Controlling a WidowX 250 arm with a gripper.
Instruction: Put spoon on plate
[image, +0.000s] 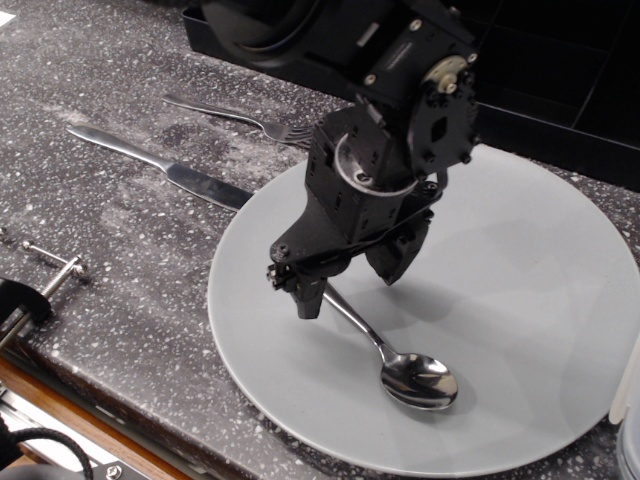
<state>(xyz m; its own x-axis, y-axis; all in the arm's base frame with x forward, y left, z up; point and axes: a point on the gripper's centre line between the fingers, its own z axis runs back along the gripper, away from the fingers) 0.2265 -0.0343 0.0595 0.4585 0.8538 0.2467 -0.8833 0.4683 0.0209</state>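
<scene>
The silver spoon (405, 368) lies flat on the large pale-grey plate (520, 300), its bowl toward the front and its handle running up and left under the gripper. My black gripper (350, 278) hangs just above the handle end with its jaws spread apart. One finger (308, 295) is left of the handle and the other finger (395, 258) is to the right. Neither touches the spoon.
A long knife (160, 167) lies on the dark speckled counter left of the plate, its blade tip at the plate's rim. A fork (240, 118) lies behind it. A metal clamp (50, 262) sits at the counter's front left edge. A clear container edge (630, 420) shows at far right.
</scene>
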